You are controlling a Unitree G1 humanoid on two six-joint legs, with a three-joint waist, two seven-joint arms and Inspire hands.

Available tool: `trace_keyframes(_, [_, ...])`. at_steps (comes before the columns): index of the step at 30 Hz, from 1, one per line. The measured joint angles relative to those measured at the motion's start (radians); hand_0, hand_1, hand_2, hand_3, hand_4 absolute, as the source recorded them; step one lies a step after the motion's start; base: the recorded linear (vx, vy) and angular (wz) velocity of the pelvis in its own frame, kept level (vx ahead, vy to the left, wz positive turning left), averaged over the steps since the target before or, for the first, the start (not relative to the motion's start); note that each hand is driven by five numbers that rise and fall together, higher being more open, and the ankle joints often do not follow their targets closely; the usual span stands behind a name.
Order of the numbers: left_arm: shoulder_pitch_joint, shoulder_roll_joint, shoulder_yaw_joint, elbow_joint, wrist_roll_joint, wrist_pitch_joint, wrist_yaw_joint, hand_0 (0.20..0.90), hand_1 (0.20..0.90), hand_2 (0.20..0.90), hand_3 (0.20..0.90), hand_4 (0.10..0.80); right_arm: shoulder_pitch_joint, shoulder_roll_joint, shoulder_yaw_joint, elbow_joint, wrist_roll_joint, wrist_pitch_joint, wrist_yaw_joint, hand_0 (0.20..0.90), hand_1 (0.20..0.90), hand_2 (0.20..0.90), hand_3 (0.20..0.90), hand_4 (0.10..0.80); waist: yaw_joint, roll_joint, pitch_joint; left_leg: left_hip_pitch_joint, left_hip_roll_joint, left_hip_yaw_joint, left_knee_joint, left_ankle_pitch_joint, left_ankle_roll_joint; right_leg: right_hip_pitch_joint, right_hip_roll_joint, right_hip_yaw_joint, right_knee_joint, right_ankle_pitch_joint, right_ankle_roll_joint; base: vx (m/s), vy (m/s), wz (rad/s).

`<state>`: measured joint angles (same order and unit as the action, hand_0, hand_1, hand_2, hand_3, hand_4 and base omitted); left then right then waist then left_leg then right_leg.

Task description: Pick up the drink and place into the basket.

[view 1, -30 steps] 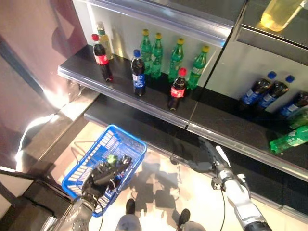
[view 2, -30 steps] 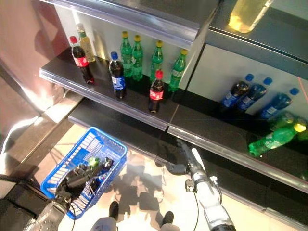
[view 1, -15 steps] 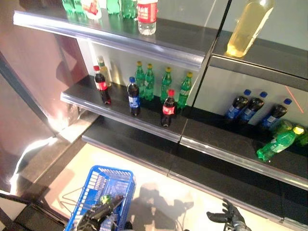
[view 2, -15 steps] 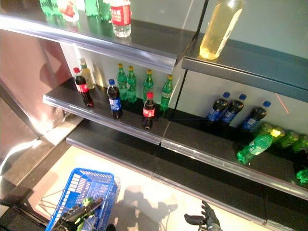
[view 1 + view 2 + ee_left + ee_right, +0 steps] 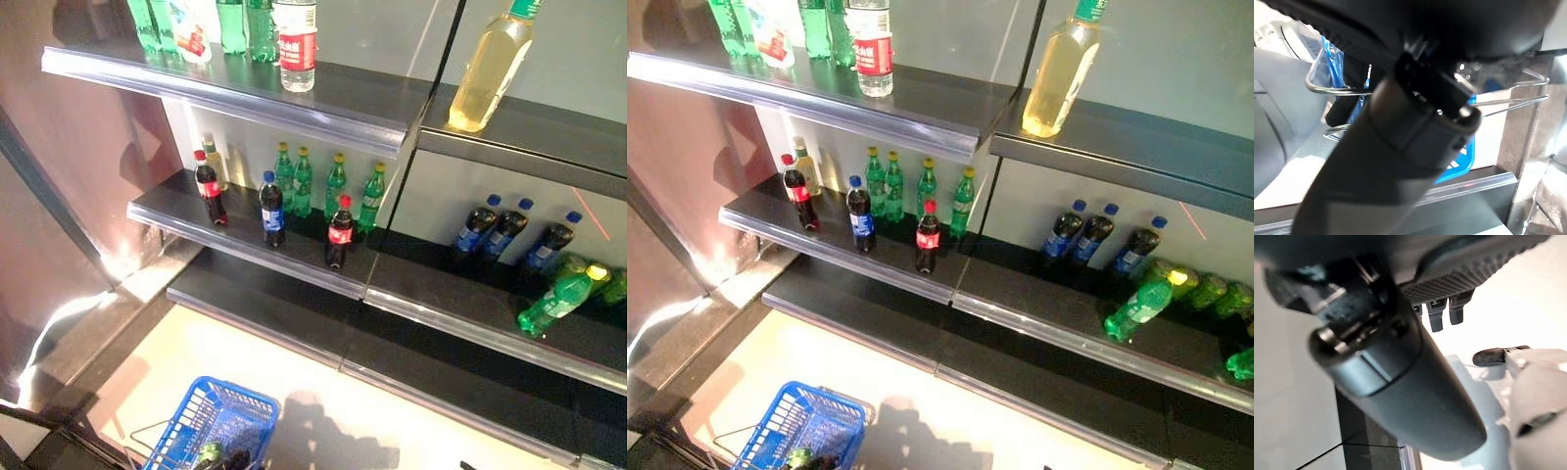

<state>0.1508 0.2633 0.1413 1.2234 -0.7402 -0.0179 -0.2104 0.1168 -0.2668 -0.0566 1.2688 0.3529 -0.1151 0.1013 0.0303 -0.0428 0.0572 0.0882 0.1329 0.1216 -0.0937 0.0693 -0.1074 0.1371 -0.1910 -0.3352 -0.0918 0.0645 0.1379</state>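
Camera's tipped up since a second ago: shelf [image 5: 245,245] bottles fill the view, and the basket [image 5: 220,423] has a green-capped bottle [image 5: 208,453] inside. Left hand [image 5: 1352,105] grasps the basket handle; right hand [image 5: 1442,313] relaxed, empty.

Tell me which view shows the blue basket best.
The left eye view: the basket shows most of its rim and mesh. The right eye view cuts it lower; the left wrist view shows only its wire handle and blue slivers; the right wrist view, nothing.
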Motion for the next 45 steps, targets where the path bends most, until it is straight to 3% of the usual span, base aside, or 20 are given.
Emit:
trace_keyframes(10, [-0.006,0.000,0.001,0.016,-0.101,0.022,-0.019,0.300,0.300,0.300,0.200,0.100,-0.001,0.000,0.020,-0.001,0.000,0.011,0.056,0.900,0.900,0.900,0.900,0.800,-0.011,0.011,-0.009,0.013,0.011,0.012,0.000,-0.005,-0.004,-0.003,0.006,0.023,0.001,-0.004,0.002,-0.034,-0.097,-0.06])
trace_keyframes(17, [-0.005,-0.007,-0.003,0.016,-0.113,0.026,-0.019,0.300,0.300,0.300,0.200,0.100,-0.021,0.000,0.065,-0.003,0.000,0.021,0.072,0.900,0.900,0.900,0.900,0.800,-0.004,0.042,-0.013,-0.005,0.042,0.006,0.010,0.005,-0.014,-0.002,0.049,0.013,0.002,-0.011,-0.015,-0.118,-0.171,0.06])
trace_keyframes(18, [-0.021,-0.008,-0.010,0.015,-0.114,0.028,-0.018,0.300,0.300,0.300,0.200,0.100,-0.021,0.001,0.066,-0.002,0.000,0.018,0.072,0.900,0.900,0.900,0.900,0.800,-0.012,0.047,-0.010,-0.042,0.046,0.008,0.033,0.016,-0.027,-0.005,0.054,0.009,0.005,-0.017,-0.016,-0.209,-0.110,0.76])
trace_keyframes(19, [-0.047,-0.015,-0.017,0.015,-0.113,0.032,-0.019,0.300,0.300,0.300,0.200,0.100,-0.018,-0.001,0.066,0.000,0.002,0.019,0.070,0.900,0.900,0.900,0.900,0.800,-0.014,0.058,-0.003,-0.082,0.044,0.012,0.045,0.040,-0.024,-0.006,0.066,-0.008,0.007,-0.023,-0.018,-0.211,-0.075,1.49])
trace_keyframes(20, [-0.098,-0.028,-0.037,0.014,-0.106,0.036,-0.020,0.300,0.300,0.300,0.200,0.100,-0.017,-0.012,0.066,0.001,0.013,0.020,0.064,0.900,0.900,0.900,0.900,0.800,-0.029,0.081,0.014,-0.119,0.053,0.076,0.022,0.083,0.008,0.004,0.067,-0.052,0.006,-0.036,-0.029,-0.175,-0.004,1.59])
trace_keyframes(21, [-0.115,-0.032,-0.055,0.014,-0.104,0.039,-0.022,0.300,0.300,0.300,0.200,0.100,-0.019,-0.015,0.065,0.000,0.028,0.020,0.054,0.900,0.900,0.900,0.900,0.800,-0.032,0.089,0.027,-0.111,0.071,0.150,-0.002,0.074,0.042,0.013,0.070,-0.076,0.006,-0.035,-0.038,-0.252,0.128,1.60])
trace_keyframes(22, [-0.130,-0.038,-0.061,0.012,-0.099,0.041,-0.025,0.300,0.300,0.300,0.200,0.100,-0.029,-0.022,0.062,0.003,0.043,0.021,0.041,0.900,0.900,0.900,0.900,0.800,-0.043,0.076,0.052,-0.090,0.086,0.294,0.008,0.019,0.083,0.019,0.035,-0.104,0.001,-0.037,-0.043,-0.209,0.159,0.83])
trace_keyframes(23, [-0.124,-0.039,-0.058,0.013,-0.101,0.044,-0.025,0.300,0.300,0.300,0.200,0.100,-0.039,-0.040,0.060,0.001,0.043,0.018,0.040,0.900,0.900,0.900,0.900,0.800,-0.036,0.065,0.059,-0.080,0.073,0.339,0.028,0.006,0.076,0.021,0.000,-0.141,0.000,-0.026,-0.035,-0.201,0.169,0.50])
trace_keyframes(25, [-0.116,-0.036,-0.047,0.014,-0.111,0.051,-0.029,0.300,0.300,0.300,0.200,0.100,-0.036,-0.071,0.042,0.001,0.041,0.009,0.036,0.900,0.900,0.900,0.900,0.800,-0.049,0.075,0.064,-0.062,0.060,0.342,0.124,0.006,0.074,0.047,-0.028,-0.181,0.001,-0.025,-0.016,-0.095,0.147,0.46])
trace_keyframes(27, [-0.118,-0.049,-0.053,0.011,-0.110,0.057,-0.060,0.300,0.300,0.300,0.200,0.100,-0.007,-0.111,0.015,0.021,0.039,0.007,0.034,0.900,0.900,0.900,0.900,0.800,-0.089,0.097,0.064,-0.034,0.036,0.358,0.160,-0.036,0.033,0.087,-0.031,-0.191,0.024,-0.055,0.022,-0.060,0.259,1.28])
trace_keyframes(28, [-0.128,-0.057,-0.054,-0.001,-0.110,0.063,-0.072,0.300,0.300,0.300,0.200,0.100,0.015,-0.114,0.003,0.023,0.039,0.009,0.032,0.900,0.900,0.900,0.900,0.800,-0.093,0.086,0.063,-0.029,0.001,0.354,0.117,-0.020,0.037,0.082,-0.045,-0.153,0.039,-0.075,0.030,-0.013,0.324,1.22])
trace_keyframes(29, [-0.128,-0.058,-0.054,-0.020,-0.108,0.076,-0.080,0.300,0.300,0.300,0.200,0.100,0.016,-0.110,-0.002,0.033,0.039,0.009,0.033,0.900,0.900,0.900,0.900,0.800,-0.090,0.078,0.064,-0.020,-0.027,0.347,0.064,-0.001,0.057,0.077,-0.058,-0.150,0.040,-0.075,0.037,-0.002,0.324,0.85])
trace_keyframes(32, [-0.126,-0.037,-0.053,-0.012,-0.103,0.083,-0.087,0.300,0.300,0.300,0.200,0.100,0.007,-0.066,-0.003,0.037,0.040,0.006,0.033,0.900,0.900,0.900,0.900,0.800,-0.087,0.023,0.071,-0.026,-0.080,0.309,0.008,0.032,0.071,0.082,-0.089,-0.158,0.040,-0.061,0.059,0.025,0.298,0.46])
trace_keyframes(35, [-0.120,-0.011,-0.050,0.015,-0.104,0.083,-0.086,0.300,0.300,0.300,0.200,0.100,-0.013,-0.015,-0.001,0.032,0.031,0.004,0.041,0.900,0.900,0.900,0.900,0.800,-0.080,-0.006,0.064,-0.031,-0.085,0.280,0.007,0.025,0.082,0.064,-0.107,-0.187,0.111,-0.060,0.057,0.020,0.225,0.31])
trace_keyframes(40, [-0.112,-0.008,-0.046,0.015,-0.105,0.081,-0.086,0.300,0.300,0.300,0.200,0.100,-0.050,-0.006,0.022,-0.020,-0.001,-0.005,0.053,0.900,0.900,0.900,0.900,0.800,-0.029,-0.002,0.061,-0.007,-0.079,0.275,-0.001,-0.007,0.107,0.010,-0.145,-0.195,0.254,-0.056,0.053,0.033,0.235,-0.02])
trace_keyframes(45, [-0.101,-0.009,-0.045,0.016,-0.105,0.081,-0.087,0.300,0.300,0.300,0.200,0.100,-0.053,-0.006,0.026,-0.031,-0.001,-0.003,0.051,0.900,0.900,0.900,0.900,0.800,0.021,-0.023,0.044,-0.005,-0.088,0.259,-0.001,-0.018,0.120,-0.035,-0.189,-0.202,0.386,-0.042,0.062,0.049,0.224,0.09])
